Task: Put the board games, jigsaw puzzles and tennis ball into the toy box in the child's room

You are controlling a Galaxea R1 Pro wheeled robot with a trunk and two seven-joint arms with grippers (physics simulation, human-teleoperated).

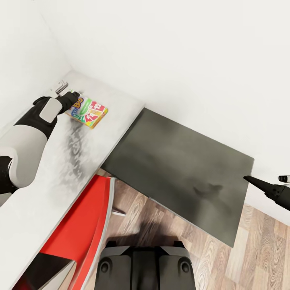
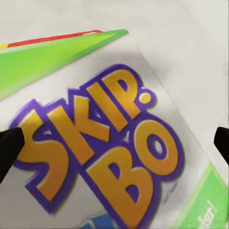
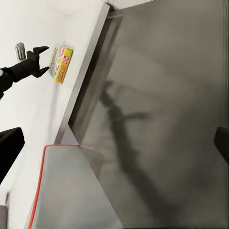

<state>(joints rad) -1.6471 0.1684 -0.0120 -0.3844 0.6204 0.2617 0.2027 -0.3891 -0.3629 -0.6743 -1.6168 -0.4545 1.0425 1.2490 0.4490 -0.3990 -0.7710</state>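
Now | left hand (image 1: 71, 98) spread, poised over Skip-Bo board game (image 1: 88, 111) lying flat on worktop (image 1: 52, 169), apparently lining up a grasp | right hand (image 1: 264, 184) spread, idle, well apart.

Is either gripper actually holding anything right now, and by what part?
Nothing is held. The left gripper is open beside the Skip-Bo game on the table, fingers apart. The right gripper is open and empty.
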